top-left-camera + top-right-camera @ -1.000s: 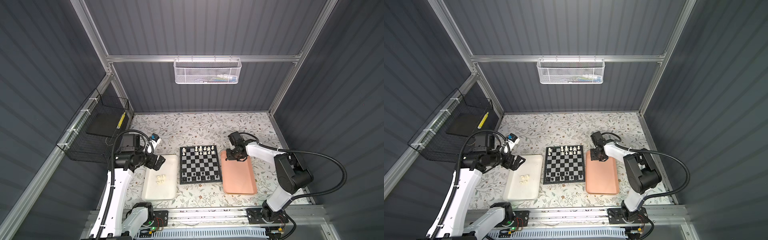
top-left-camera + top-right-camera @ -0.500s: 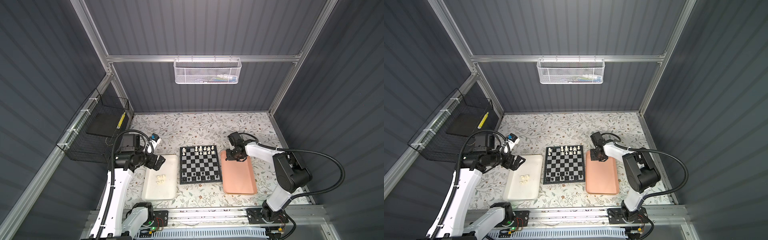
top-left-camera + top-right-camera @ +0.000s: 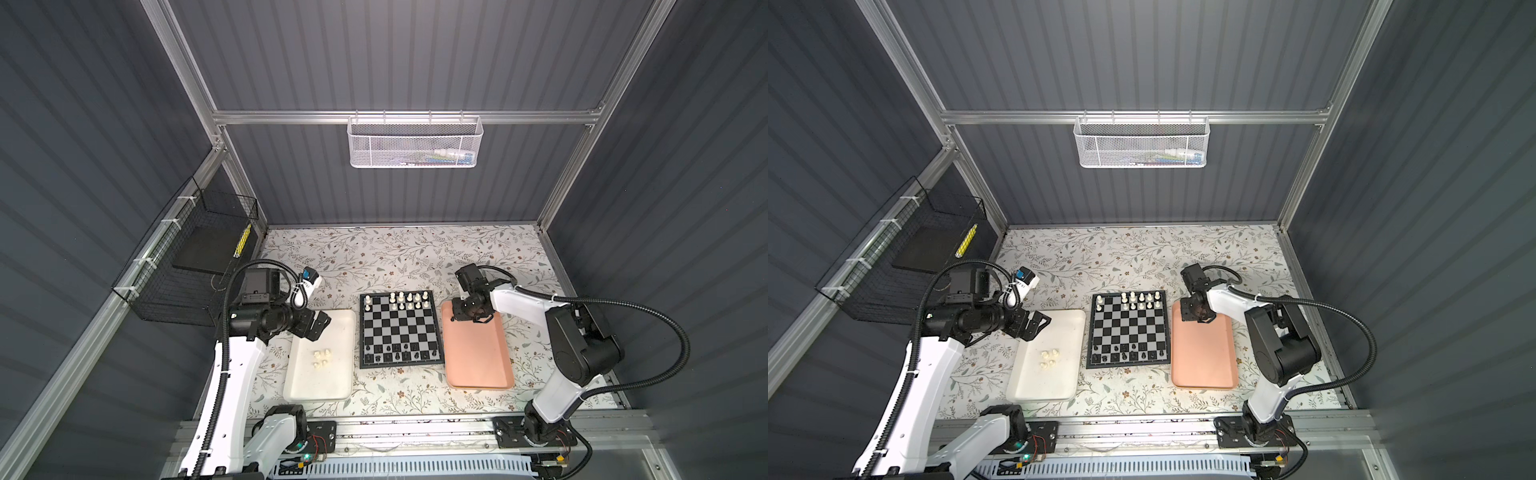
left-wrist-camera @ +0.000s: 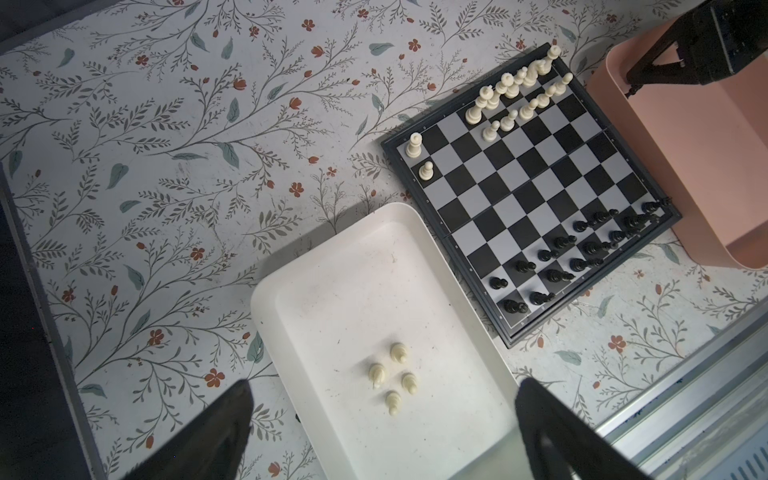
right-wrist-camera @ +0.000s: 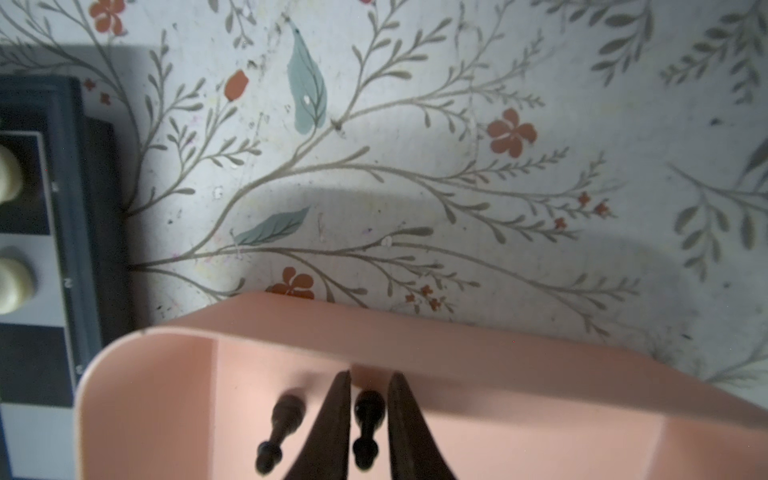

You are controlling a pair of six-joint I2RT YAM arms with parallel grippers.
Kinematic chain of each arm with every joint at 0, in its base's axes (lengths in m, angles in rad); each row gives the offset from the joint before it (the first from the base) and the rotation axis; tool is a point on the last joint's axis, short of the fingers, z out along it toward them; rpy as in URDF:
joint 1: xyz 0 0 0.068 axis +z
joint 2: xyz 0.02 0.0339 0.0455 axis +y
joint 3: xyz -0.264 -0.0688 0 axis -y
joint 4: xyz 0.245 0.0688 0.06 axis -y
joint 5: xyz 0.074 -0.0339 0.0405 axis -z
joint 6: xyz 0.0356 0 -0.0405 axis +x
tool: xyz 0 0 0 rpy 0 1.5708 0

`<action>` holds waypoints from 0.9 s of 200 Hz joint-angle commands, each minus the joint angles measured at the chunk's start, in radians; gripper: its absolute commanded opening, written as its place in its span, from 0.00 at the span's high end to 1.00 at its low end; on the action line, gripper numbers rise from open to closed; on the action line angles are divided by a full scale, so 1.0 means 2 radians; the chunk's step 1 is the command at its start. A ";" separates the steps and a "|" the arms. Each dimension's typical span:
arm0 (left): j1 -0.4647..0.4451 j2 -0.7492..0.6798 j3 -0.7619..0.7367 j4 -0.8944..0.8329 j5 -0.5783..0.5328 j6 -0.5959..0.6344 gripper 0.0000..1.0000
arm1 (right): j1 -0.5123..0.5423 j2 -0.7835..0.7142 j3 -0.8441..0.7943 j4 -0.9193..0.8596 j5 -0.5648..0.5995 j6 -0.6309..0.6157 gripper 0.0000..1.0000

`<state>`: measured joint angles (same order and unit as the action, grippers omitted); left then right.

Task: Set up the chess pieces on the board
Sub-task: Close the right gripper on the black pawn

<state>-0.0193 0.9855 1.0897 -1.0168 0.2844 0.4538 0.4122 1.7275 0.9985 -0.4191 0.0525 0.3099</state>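
In both top views your left arm stands up from the front rail and its forearm runs level. The left pincer (image 3: 321,328) (image 3: 1038,325) hangs wide open over the far left corner of the white tray (image 3: 328,378). Your right arm folds at a high elbow and reaches to the far end of the pink tray (image 3: 478,361), with the right pincer (image 3: 467,318) (image 3: 1197,318) pointing down into it. The board (image 3: 399,328) sits on the table (image 3: 374,257) between the two trays. It has white pieces (image 3: 409,300) along its far rows and black pieces (image 3: 399,351) along its near rows. Four loose white pieces (image 3: 323,358) lie in the white tray.

Left wrist: the left pincer (image 4: 384,382) is spread wide, nothing between its fingers, above the four loose white pieces (image 4: 392,376). The board (image 4: 536,174) is beyond them and beside the pink tray (image 4: 706,166).

Right wrist: the right pincer (image 5: 371,374) is narrow, its fingers (image 5: 332,424) tight on both sides of one black piece (image 5: 368,419) inside the pink tray (image 5: 415,328). Another black piece (image 5: 280,428) is just beside it, outside the fingers. You can't tell whether the gripped piece is off the tray floor.
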 commanded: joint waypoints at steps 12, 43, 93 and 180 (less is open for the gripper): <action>-0.002 -0.007 -0.002 -0.011 0.001 0.006 0.00 | 0.000 -0.012 -0.007 -0.011 0.005 0.001 0.79; -0.002 -0.009 -0.003 -0.011 0.002 0.005 0.01 | 0.001 -0.017 -0.010 -0.013 0.003 0.002 0.79; -0.002 -0.010 -0.001 -0.013 0.002 0.005 0.01 | 0.002 -0.018 -0.015 -0.009 0.001 0.002 0.82; -0.002 -0.011 -0.004 -0.011 0.002 0.004 0.01 | 0.002 -0.020 -0.011 -0.015 0.004 -0.003 0.86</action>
<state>-0.0189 0.9745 1.0897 -1.0172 0.2844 0.4538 0.4129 1.7134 0.9798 -0.4225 0.0525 0.3096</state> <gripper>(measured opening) 0.995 0.157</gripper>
